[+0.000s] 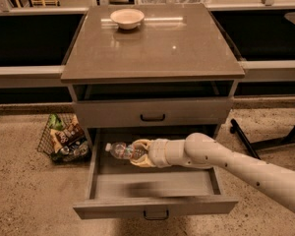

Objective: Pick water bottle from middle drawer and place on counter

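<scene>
The water bottle (119,150) is a small clear bottle with a white cap pointing left. It hangs a little above the floor of the open drawer (155,185), near its back left. My gripper (136,152) is shut on the bottle's right end, with the arm reaching in from the lower right. The glossy grey-brown counter (187,48) tops the cabinet above.
A pale bowl (127,18) sits at the back left of the counter. A shallower shut drawer front with a black handle (152,117) lies just above the open drawer. A wire basket of snack packs (64,139) stands on the floor left of the cabinet. Chair legs (265,136) are at right.
</scene>
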`<state>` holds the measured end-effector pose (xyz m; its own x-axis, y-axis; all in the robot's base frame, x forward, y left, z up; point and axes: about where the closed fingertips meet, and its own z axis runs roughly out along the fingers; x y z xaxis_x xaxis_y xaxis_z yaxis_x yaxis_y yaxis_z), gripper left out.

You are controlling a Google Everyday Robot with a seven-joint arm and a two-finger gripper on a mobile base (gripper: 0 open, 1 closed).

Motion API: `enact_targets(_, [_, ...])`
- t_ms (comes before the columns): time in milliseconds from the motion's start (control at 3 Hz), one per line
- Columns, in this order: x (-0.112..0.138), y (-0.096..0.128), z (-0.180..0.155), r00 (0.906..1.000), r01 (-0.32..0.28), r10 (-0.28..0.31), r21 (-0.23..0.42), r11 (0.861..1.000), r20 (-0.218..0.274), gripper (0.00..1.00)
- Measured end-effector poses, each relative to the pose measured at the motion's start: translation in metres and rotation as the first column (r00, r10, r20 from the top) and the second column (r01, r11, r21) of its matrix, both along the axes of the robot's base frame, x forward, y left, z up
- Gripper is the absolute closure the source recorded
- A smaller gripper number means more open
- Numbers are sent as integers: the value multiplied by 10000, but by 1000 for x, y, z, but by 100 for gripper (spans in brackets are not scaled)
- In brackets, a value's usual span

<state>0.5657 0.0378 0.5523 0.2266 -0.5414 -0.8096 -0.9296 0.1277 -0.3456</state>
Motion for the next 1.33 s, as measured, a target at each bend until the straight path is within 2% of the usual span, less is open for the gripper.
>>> enact_targets(333, [-5,13,45,9965,-675,670,83,9977,499,100])
enact_targets(667, [-23,31,125,9846,-1222,1247,-279,9921,1224,100])
enact_targets(1000, [-27,42,203,9692,-1295,1494,-1105,9854,1958,100])
enact_targets(1333, [-26,49,259,9512,-1181,1794,-2410,9633,2509,100])
